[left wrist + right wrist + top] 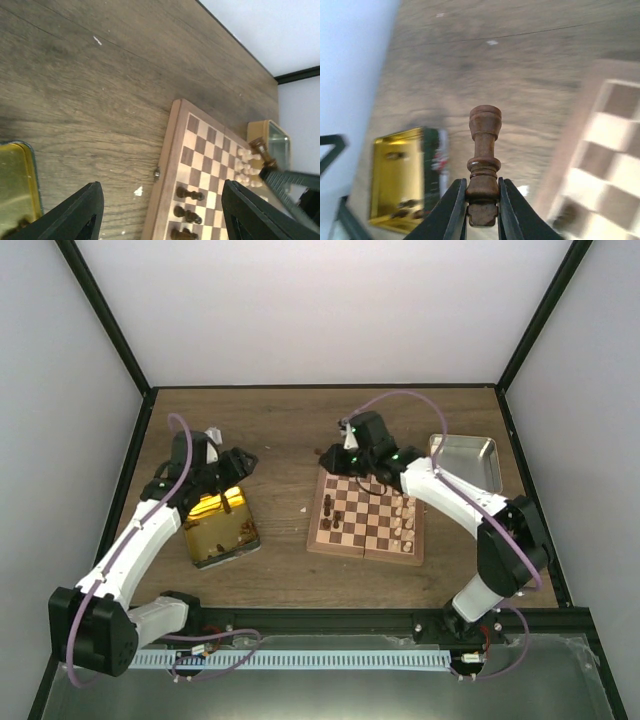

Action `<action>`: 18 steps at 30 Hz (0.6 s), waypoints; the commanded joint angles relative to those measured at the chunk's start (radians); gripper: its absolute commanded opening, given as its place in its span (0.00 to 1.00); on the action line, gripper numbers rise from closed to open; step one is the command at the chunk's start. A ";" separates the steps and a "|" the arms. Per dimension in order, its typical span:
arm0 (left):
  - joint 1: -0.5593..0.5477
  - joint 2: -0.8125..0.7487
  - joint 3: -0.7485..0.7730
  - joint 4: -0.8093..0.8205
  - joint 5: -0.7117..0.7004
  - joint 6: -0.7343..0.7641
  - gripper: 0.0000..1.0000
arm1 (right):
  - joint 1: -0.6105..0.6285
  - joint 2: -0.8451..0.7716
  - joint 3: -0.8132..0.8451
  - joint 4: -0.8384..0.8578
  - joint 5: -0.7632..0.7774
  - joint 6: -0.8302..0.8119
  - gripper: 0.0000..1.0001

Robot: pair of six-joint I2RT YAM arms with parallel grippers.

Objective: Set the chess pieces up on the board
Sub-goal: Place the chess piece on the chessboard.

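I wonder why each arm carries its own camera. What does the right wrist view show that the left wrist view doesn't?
Only the right wrist view: the right arm's fingers pinching a dark chess piece by its base, close up, and the gold tin's inside. Only the left wrist view: the left arm's fingers spread with nothing between, plus dark pieces and cream pieces standing on the board. Both: the wooden table, the board, part of the tin, and the held piece, far off in the left view.

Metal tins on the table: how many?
2. Shiny gold rectangular tin left of the checkered wooden chessboard; silver rectangular tin beyond the board's far-right corner.
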 commanded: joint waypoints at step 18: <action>0.005 0.032 0.058 -0.138 -0.269 0.351 0.67 | -0.080 0.219 0.266 -0.563 0.136 -0.486 0.12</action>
